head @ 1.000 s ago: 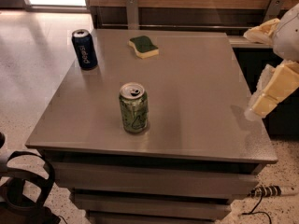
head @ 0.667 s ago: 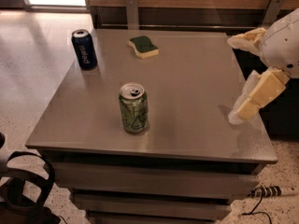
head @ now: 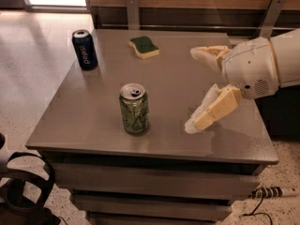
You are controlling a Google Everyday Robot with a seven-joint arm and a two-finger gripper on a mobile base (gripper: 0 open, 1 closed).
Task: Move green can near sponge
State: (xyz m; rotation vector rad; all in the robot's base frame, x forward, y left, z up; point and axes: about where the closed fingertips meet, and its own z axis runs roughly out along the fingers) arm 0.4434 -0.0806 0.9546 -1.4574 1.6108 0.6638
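Note:
The green can (head: 134,108) stands upright near the front middle of the grey table (head: 93,121). The sponge (head: 144,47), dark green on top and yellow below, lies at the back middle of the table, well apart from the can. My gripper (head: 192,89) comes in from the right on a white arm, above the table's right half. Its two cream fingers (head: 211,109) are spread wide, and it is open and empty. It is to the right of the can, with a clear gap between them.
A dark blue Pepsi can (head: 85,49) stands upright at the table's back left corner. A wooden wall with metal brackets (head: 132,11) runs behind the table. A power strip (head: 276,191) lies on the floor at the right, and a dark object (head: 21,186) at the lower left.
My gripper has moved left from the table's right edge over the table, toward the green can. The cans and the sponge have not moved.

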